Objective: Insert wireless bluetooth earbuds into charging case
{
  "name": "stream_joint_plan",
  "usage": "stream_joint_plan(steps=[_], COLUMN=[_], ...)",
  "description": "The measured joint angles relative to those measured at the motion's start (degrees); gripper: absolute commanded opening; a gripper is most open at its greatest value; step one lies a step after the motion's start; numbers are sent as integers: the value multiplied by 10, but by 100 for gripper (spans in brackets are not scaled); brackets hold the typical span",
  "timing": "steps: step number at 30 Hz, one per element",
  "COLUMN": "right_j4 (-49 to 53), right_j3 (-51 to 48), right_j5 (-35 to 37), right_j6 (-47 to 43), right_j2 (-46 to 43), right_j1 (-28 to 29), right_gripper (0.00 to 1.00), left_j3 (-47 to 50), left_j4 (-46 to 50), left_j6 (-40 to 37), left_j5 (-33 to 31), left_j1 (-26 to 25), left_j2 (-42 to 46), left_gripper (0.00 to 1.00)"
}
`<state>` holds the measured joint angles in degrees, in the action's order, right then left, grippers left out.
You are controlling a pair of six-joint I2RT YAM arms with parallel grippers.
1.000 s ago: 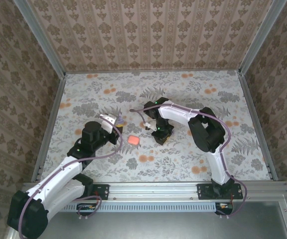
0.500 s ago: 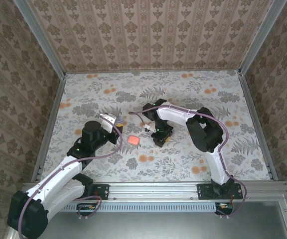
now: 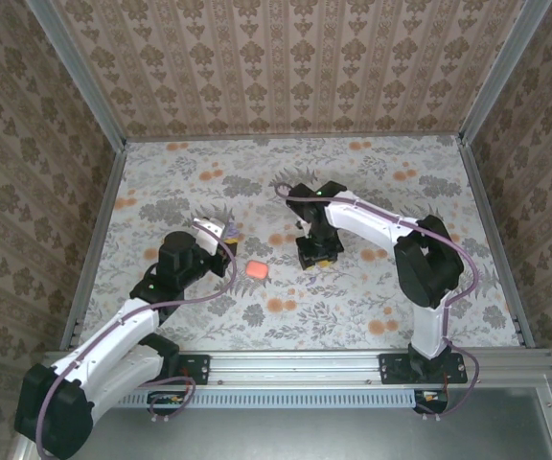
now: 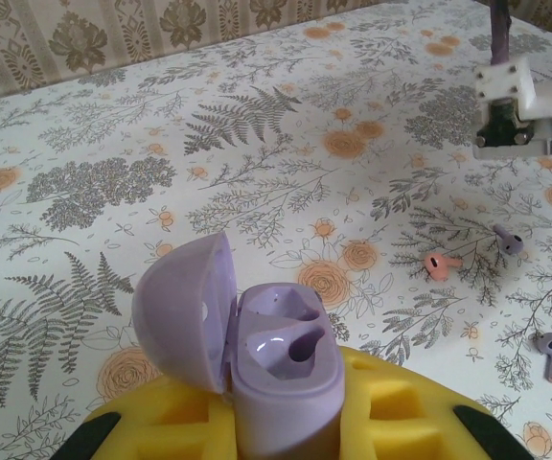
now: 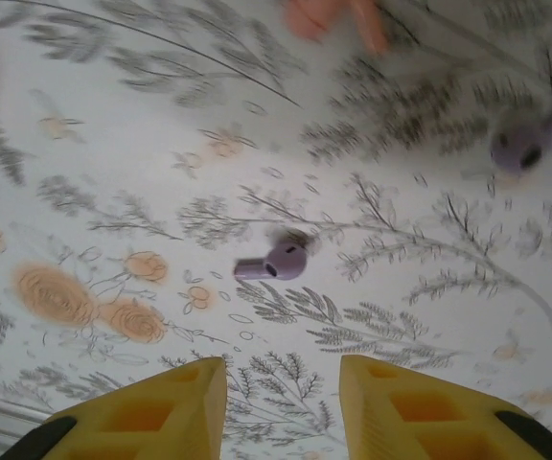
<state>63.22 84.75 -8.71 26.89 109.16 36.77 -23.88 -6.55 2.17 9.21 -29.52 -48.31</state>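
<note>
Step in hand looks like pick-up: right fingers (image 5: pixel 420 402), spread w/ nothing between, hang over a lilac earbud (image 5: pixel 276 262) mid-frame on the desk (image 5: pixel 94 144). Left fingers (image 4: pixel 401 417) pinch the lilac case (image 4: pixel 281 369) at bottom centre, lid open, wells up. Coral earbud (image 4: pixel 441 264) lies to its right, 2nd lilac bud (image 4: pixel 547 342) nearby. Coral case (image 3: pixel 255 271) sits on the desk btw. the arms. Next, I'd say: drop, close on the bud, carry it to a well. No brand or writing readable.

Left gripper (image 3: pixel 220 233) is clamping a purple case (image 4: pixel 281 364); right gripper (image 5: pixel 281 376) is hovering, pointing down, jaws parted.
</note>
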Motion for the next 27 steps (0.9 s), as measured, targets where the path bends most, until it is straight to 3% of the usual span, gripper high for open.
stream_joint_plan(steps=[4, 10, 27], right_j4=[-35, -81, -112], right_j3=[-51, -73, -94], right_j5=[-34, -55, -68], right_j6=[111, 193, 225], right_j2=[-8, -8, 26], right_j1=[-14, -18, -17], right_gripper=[37, 38, 35], left_j3=[0, 0, 0], left_j4=[-9, -14, -16], left_j6=[0, 0, 9], left_j5=[4, 11, 10], left_j1=[0, 0, -1], left_j2=[-2, -4, -4], left_gripper=[15, 15, 15])
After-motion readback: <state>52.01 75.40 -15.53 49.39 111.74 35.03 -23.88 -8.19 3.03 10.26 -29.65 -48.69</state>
